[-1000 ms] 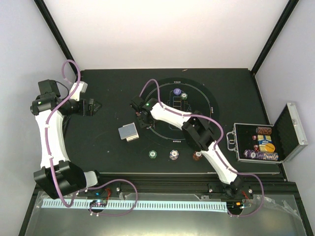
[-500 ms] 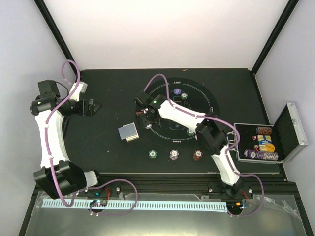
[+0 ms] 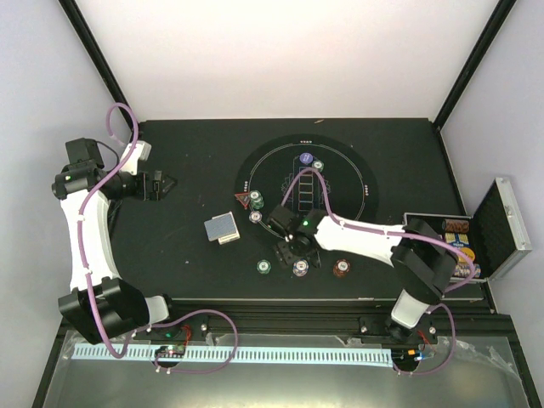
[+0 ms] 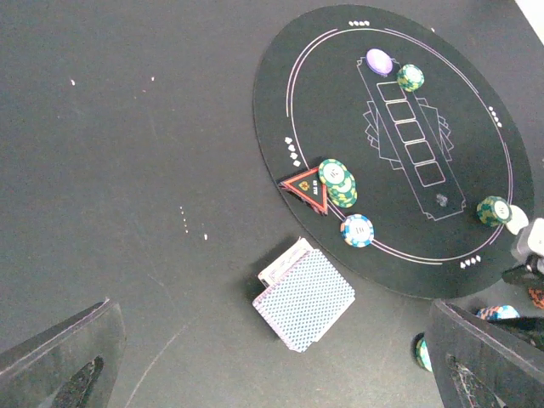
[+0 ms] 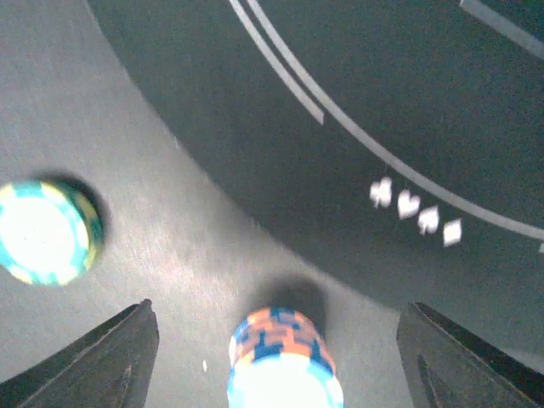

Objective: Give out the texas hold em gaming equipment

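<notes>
Matte black tabletop [image 3: 187, 153] ran from one pale wall to the other, and on it lay a round black mat [image 3: 353, 166] printed with thin white lines and 5 card boxes. Your right gripper [image 5: 279, 310] hung just outside the mat's near edge with its jaws released. The fingers stood wide on either side of a purple-white chip stack [image 5: 285, 361] and touched nothing. That stack was the middle of 3 in a row on the bare table, between a near green chip [image 5: 47, 231] and a red-brown chip [image 3: 341, 267].

Your left gripper [image 3: 166, 184] sat well off to the left, spread wide and empty. Its wrist view showed the card deck [image 4: 303, 297], a squared block with grey-blue cross-hatched backs, just outside the mat. At the mat's left rim a red triangle marker [image 4: 305, 185] touched a short green stack [image 4: 337, 180], with 1 purple-white chip [image 4: 358, 229] near it. 1 lilac round button [image 4: 379, 60] lay at the far end, with 1 far green chip [image 4: 410, 77] beside it. A ribbed silver case [image 3: 501, 229] stood open at the right, with chips in rows inside.
</notes>
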Robot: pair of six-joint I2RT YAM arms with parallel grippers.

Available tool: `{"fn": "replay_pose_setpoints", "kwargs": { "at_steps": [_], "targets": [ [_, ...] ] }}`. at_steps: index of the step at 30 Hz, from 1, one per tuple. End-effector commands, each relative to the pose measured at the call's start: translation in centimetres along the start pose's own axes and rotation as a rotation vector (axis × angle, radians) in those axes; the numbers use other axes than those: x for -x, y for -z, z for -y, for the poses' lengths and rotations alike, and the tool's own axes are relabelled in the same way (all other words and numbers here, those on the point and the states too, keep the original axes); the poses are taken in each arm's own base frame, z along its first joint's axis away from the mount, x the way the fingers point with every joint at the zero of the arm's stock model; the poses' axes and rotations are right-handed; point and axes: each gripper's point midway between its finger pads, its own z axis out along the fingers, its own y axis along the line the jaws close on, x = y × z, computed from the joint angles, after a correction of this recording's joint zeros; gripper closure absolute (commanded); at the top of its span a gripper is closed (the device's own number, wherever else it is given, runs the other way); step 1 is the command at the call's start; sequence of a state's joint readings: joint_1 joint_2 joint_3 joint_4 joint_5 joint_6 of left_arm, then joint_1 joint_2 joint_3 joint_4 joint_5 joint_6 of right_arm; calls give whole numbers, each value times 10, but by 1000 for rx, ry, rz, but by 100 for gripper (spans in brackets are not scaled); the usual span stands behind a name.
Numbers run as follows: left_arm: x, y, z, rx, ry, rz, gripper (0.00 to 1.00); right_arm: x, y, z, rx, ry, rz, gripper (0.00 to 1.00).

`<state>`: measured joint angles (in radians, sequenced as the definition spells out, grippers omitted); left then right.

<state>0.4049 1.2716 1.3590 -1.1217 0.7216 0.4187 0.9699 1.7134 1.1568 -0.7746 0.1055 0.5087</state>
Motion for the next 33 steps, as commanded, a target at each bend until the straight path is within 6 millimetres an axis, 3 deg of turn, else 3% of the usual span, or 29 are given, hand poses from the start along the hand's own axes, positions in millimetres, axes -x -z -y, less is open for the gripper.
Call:
{"fn": "replay_pose_setpoints", "kwargs": {
  "at_steps": [1,7,17,28,33],
  "targets": [
    [9,7,7,-26,-13,29,1,-13,7,-7,43,-49,49,19],
    [9,7,7,-27,-15,31,1,-31,-4,-6,55,-62,24,21],
    [8,6,5,-20,-16,26,1,-34,-13,-6,52,-61,9,36],
    [9,6,5,-23,-13,28,1,-38,-13,3,9,-59,6,37],
    [9,6,5,-22,-12,28,1,-37,-8,5,6,-58,13,42]
  ]
}}
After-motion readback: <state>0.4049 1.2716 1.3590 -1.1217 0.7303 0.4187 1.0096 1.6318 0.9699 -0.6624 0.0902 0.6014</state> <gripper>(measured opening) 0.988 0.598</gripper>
